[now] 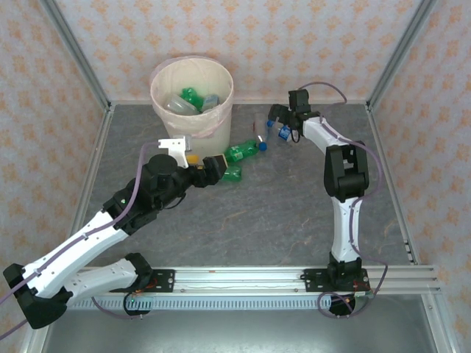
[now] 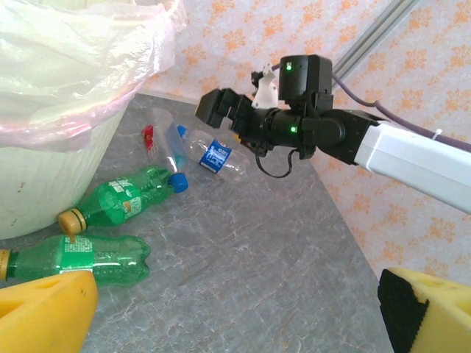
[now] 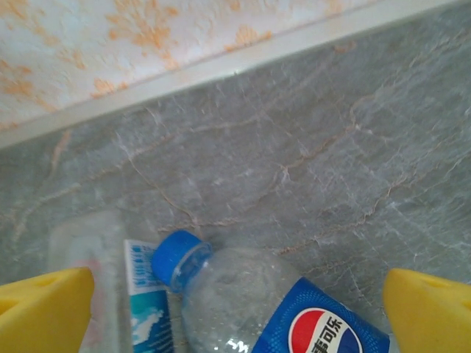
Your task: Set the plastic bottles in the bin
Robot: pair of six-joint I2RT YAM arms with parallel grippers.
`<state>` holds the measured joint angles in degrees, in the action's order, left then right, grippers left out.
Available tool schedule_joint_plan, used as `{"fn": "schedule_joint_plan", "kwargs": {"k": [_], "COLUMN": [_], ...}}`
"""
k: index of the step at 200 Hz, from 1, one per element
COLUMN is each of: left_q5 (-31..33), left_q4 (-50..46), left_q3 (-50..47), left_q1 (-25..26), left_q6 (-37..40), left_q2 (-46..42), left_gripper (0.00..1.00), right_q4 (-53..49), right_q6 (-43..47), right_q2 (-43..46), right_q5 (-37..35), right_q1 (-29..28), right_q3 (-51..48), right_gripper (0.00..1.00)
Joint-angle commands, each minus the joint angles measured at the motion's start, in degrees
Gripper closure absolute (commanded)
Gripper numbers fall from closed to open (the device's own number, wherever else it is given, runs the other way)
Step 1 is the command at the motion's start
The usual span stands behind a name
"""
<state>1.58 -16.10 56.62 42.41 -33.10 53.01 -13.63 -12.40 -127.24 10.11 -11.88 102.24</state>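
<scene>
The cream bin [image 1: 215, 118] with a pink liner stands at the back left, with several bottles [image 1: 193, 99] inside. On the floor lie two green bottles with yellow caps [image 1: 232, 174]. My left gripper [image 1: 215, 168] is open just left of these. In the left wrist view one yellow-capped bottle [image 2: 81, 257] shows behind the left finger [image 2: 44, 312], outside the jaws. My right gripper [image 3: 235, 312] hangs open over a clear bottle with a blue cap and blue label [image 3: 250, 301]. A second clear bottle [image 3: 143, 294] lies beside it.
Patterned walls and metal posts [image 1: 73, 51] close in the grey floor [image 1: 280, 213]. A rail [image 1: 250, 278] runs along the near edge. The bin's wall [image 2: 37, 176] rises close on the left in the left wrist view. A small red piece [image 2: 147, 136] lies near the clear bottles.
</scene>
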Motion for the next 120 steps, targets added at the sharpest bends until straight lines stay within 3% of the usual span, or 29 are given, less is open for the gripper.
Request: {"fn": "schedule_joint_plan", "kwargs": {"k": [1, 78, 120], "left_q5": [1.7, 0.6, 0.5], "left_q4": [-0.7, 1.0, 0.8], "left_q3": [0.2, -1.1, -1.4], "left_q1": [0.7, 0.7, 0.7], "left_q6": [0.4, 0.0, -0.1], "left_q2": [-1.5, -1.8, -2.5], "left_gripper": [0.01, 0.01, 0.01], "right_q4": [-2.7, -0.8, 0.1], "right_q6": [1.6, -0.3, -1.3], "right_q2": [-0.6, 4.3, 5.2], "right_q5": [0.8, 4.8, 1.9], "right_q1": [0.3, 0.1, -0.5], "right_q3": [1.6, -6.4, -8.5], "right_gripper": [0.00, 0.05, 0.07]}}
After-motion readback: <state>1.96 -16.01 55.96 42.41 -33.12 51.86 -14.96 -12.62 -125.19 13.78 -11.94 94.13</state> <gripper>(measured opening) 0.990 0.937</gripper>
